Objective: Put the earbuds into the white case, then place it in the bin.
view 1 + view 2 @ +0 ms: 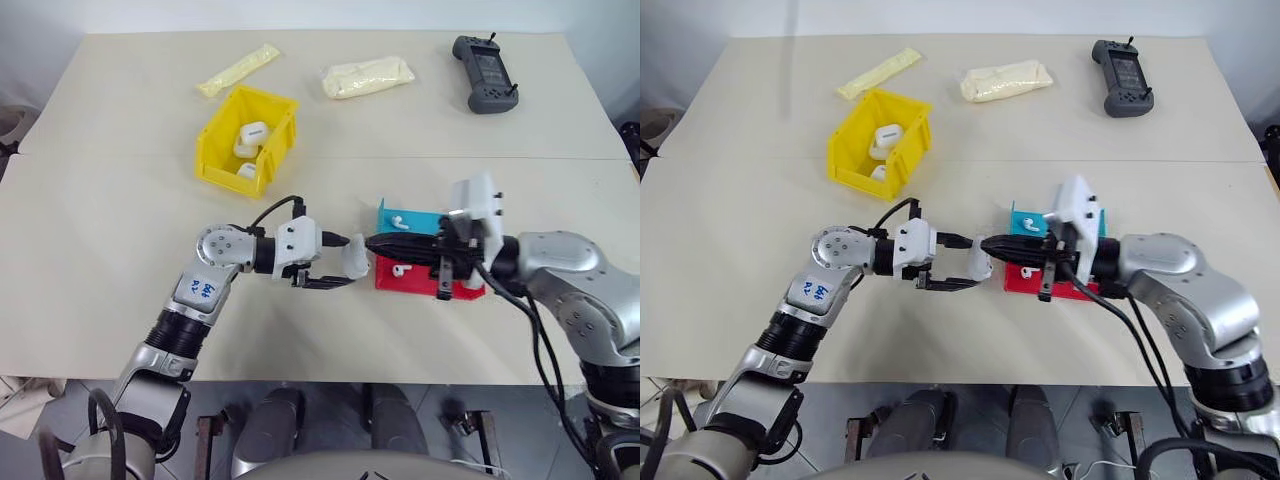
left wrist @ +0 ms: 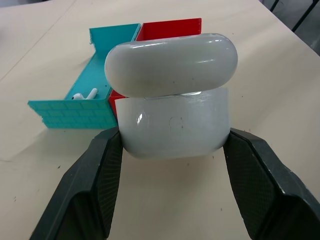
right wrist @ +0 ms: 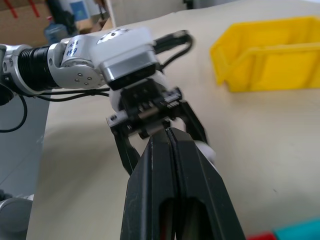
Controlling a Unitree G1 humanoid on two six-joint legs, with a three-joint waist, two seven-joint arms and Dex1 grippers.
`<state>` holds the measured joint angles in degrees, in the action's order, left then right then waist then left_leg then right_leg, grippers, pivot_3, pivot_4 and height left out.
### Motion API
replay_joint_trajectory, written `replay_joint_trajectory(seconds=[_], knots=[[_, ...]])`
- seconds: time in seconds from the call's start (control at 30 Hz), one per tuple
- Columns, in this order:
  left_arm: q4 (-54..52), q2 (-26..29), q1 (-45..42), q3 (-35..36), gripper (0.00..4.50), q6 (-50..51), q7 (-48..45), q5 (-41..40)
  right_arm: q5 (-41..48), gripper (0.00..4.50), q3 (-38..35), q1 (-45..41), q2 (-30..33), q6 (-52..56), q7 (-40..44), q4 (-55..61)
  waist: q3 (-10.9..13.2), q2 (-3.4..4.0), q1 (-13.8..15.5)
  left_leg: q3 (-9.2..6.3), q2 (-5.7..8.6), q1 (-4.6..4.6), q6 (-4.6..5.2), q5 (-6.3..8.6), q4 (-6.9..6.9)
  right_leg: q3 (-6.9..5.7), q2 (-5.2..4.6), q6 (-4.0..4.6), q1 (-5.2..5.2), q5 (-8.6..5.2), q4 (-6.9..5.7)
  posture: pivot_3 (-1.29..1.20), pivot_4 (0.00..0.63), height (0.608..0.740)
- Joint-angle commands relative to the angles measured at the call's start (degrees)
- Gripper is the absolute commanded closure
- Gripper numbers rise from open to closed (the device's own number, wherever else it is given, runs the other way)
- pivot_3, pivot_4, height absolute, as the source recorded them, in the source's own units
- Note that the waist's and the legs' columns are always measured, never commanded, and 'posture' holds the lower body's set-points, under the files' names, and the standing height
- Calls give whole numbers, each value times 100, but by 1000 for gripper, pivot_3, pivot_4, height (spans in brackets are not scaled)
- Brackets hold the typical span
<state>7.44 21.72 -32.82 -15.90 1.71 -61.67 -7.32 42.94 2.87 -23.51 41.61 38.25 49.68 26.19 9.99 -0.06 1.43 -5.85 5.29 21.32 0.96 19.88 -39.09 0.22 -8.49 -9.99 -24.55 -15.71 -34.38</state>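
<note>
My left gripper (image 1: pixel 347 262) is shut on the white case (image 2: pixel 172 100), held well above the table with its lid resting almost closed and a thin gap showing. My right gripper (image 1: pixel 372 243) points at the case from the right, fingers (image 3: pixel 167 150) pressed shut with nothing visible between them, the tips right beside the case. One earbud (image 1: pixel 400 222) lies in the blue tray (image 1: pixel 428 222), another earbud (image 1: pixel 402 268) in the red tray (image 1: pixel 390 283), both under my right gripper. The yellow bin (image 1: pixel 213 142) stands farther back to the left.
Several white cases (image 1: pixel 250 135) lie inside the bin. Two pale yellow packets (image 1: pixel 238 68) (image 1: pixel 367 76) and a black controller (image 1: pixel 485 72) sit along the far side of the table. Open tabletop stretches left of my left arm.
</note>
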Motion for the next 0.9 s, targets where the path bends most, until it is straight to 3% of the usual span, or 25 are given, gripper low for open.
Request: replay_joint_trajectory(seconds=[0.03,0.23,0.4,0.63,0.77,0.9], knots=[[-267,1,-115,-23,1788,91,56,20,-255,4475,286,-210,-49,-26,144,-50,0,0,0,0,0,0,0,0,0,0,0,0,1,0,-2,0,150,740],[-349,-51,-77,48,1788,53,131,-51,-650,4475,460,-147,30,-4,228,-312,0,0,0,0,1,0,-1,-1,-2,0,0,0,-1,0,-4,0,150,740],[-469,-38,218,369,1788,-298,-30,-477,-731,4475,-223,566,416,-305,405,-424,0,-1,17,-4,4,1,1,0,-2,-2,-1,0,3,0,-2,0,150,740],[-687,-60,877,879,1788,-680,-74,-1112,-450,4475,-1262,1582,214,-704,404,-140,0,0,-6,4,-4,-8,-3,-2,0,1,1,0,2,0,0,0,150,740],[-1110,57,1580,1367,1788,-508,305,-1380,-428,3606,-1711,2012,-36,-1110,294,93,0,0,-4,7,-7,-10,-4,-1,3,8,4,0,1,0,-7,0,150,740],[-1472,25,2176,2162,1788,-193,1189,-1641,-691,2200,-1945,2429,-138,-1655,244,237,0,-1,15,5,-5,-12,-4,-1,1,8,2,1,4,0,-2,0,150,740]])
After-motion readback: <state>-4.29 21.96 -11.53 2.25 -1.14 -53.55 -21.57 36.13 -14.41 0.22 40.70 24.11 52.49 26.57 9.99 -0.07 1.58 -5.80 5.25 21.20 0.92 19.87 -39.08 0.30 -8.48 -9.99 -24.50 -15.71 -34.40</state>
